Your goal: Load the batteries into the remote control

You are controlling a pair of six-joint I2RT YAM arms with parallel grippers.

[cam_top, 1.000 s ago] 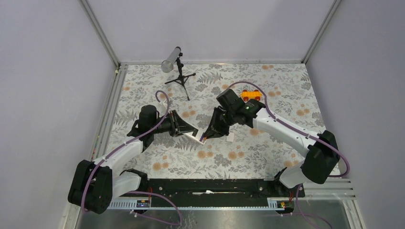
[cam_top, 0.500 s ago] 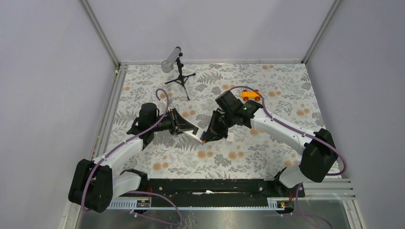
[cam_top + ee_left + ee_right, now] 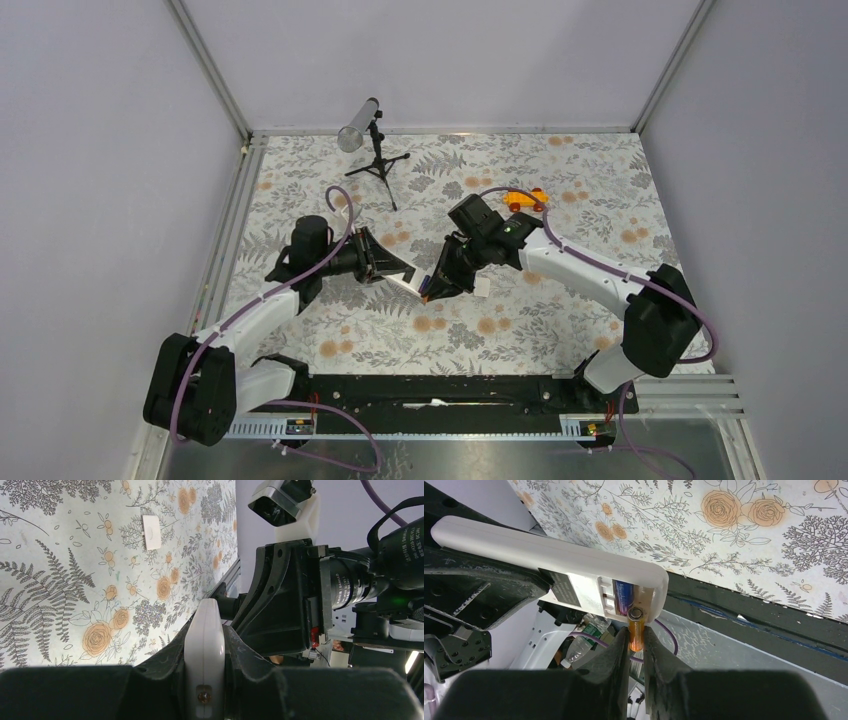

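Item 1: remote control (image 3: 549, 560), clamped edgewise in left tool (image 3: 204, 645), raised off the surface (image 3: 749, 540), its open battery bay (image 3: 605, 592) facing the right arm for access.
Item 2: blue battery (image 3: 624, 594), seated in the bay.
Item 3: orange battery (image 3: 635, 630), pinched in right tool (image 3: 636, 647), tip at the bay's vacant side.

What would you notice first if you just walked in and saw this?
Two arms meet mid-table: the left gripper clamps the white remote control, and the right gripper holds an orange battery at its open compartment. A blue-purple battery already sits inside. Farther back, an orange toy car lies on the floral table.
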